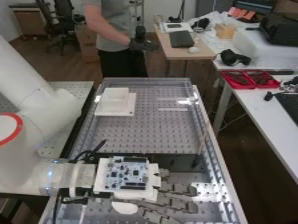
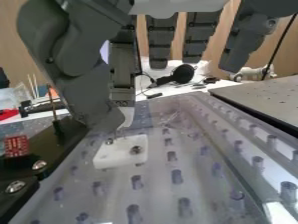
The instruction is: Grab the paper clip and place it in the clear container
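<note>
In the high view the dark grey hand (image 1: 174,190) is low over the near end of the bench, palm side turned from the camera, its fingers stretched out to the right and loosely spread. Straight fingers of the hand (image 2: 194,37) hang down in the wrist view, with the thumb bent beside them and nothing held between. Beyond the thumb tip a faint clear, glossy shape (image 2: 174,119) lies on the perforated surface; whether it is the clear container, I cannot tell.
A perforated bench plate (image 1: 146,132) under clear sheeting runs away from the hand. A white stepped block (image 1: 116,102) stands at its far left. Red trays (image 1: 249,80) sit on the side table to the right. A white block with screws (image 2: 120,152) lies below the thumb.
</note>
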`<action>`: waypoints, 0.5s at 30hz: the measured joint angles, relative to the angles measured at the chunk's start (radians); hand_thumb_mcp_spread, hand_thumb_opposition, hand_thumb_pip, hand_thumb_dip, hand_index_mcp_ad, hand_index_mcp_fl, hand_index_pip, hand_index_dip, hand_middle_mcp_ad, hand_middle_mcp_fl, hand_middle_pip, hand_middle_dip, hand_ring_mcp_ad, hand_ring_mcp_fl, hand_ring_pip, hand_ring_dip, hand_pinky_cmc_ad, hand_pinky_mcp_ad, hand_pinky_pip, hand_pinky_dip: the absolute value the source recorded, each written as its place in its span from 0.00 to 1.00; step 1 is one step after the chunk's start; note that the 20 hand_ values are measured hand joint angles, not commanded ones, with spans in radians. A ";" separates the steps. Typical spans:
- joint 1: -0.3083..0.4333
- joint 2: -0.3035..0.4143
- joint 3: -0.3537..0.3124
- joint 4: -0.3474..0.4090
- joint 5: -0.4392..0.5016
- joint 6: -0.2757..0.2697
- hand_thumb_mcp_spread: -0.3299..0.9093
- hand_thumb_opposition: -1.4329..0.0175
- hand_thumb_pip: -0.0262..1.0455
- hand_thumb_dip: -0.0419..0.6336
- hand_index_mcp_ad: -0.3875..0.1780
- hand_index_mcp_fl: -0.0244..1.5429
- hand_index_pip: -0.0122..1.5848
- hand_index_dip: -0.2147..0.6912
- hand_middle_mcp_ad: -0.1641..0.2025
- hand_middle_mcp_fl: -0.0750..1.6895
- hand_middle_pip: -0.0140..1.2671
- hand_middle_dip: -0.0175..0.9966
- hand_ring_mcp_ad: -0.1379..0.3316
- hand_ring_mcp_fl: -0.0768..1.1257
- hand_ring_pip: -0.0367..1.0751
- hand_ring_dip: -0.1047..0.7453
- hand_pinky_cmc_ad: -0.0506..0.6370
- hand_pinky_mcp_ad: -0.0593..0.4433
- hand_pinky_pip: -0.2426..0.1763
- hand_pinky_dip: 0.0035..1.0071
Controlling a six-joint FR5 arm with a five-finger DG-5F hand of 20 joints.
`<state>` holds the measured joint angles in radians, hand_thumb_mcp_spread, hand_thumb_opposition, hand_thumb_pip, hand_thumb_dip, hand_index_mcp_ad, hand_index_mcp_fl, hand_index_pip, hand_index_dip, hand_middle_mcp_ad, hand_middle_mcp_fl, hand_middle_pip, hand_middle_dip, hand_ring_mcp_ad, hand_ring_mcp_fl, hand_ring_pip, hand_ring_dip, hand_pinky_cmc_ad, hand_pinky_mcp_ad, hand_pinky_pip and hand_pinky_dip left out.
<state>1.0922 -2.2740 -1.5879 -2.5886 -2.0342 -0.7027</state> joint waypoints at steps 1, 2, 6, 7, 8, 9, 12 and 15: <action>0.000 0.000 0.000 0.000 0.000 0.000 0.60 0.41 0.75 0.51 0.44 0.17 0.98 0.33 0.56 0.08 0.11 0.20 0.54 0.06 0.12 0.25 0.54 0.64 0.52 0.19; 0.000 0.000 -0.001 0.000 0.001 0.000 0.60 0.41 0.75 0.51 0.44 0.18 0.98 0.33 0.56 0.08 0.11 0.20 0.54 0.06 0.12 0.25 0.54 0.64 0.53 0.19; 0.002 0.000 -0.002 0.002 0.003 0.000 0.60 0.40 0.73 0.51 0.44 0.18 0.98 0.33 0.56 0.08 0.11 0.20 0.54 0.06 0.12 0.25 0.54 0.64 0.55 0.19; 0.002 0.000 -0.002 0.003 0.003 0.000 0.62 0.40 0.73 0.50 0.44 0.19 0.98 0.33 0.56 0.08 0.11 0.20 0.54 0.06 0.12 0.25 0.54 0.64 0.55 0.19; 0.002 0.001 -0.003 0.006 0.004 0.001 0.62 0.39 0.72 0.50 0.42 0.21 0.98 0.32 0.55 0.08 0.11 0.20 0.54 0.06 0.12 0.25 0.54 0.64 0.55 0.19; 0.002 0.001 -0.003 0.009 0.004 0.001 0.64 0.39 0.71 0.50 0.42 0.23 0.98 0.32 0.56 0.08 0.11 0.20 0.54 0.06 0.12 0.25 0.54 0.64 0.55 0.19; 0.002 0.001 -0.005 0.018 0.005 0.006 0.65 0.35 0.64 0.51 0.41 0.30 0.96 0.32 0.56 0.08 0.11 0.20 0.54 0.06 0.12 0.25 0.54 0.64 0.55 0.19; 0.002 0.002 -0.010 0.039 0.005 0.016 0.66 0.34 0.64 0.50 0.42 0.31 0.95 0.32 0.57 0.11 0.11 0.20 0.55 0.06 0.12 0.25 0.55 0.64 0.58 0.19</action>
<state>1.0939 -2.2723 -1.5984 -2.5496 -2.0297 -0.6863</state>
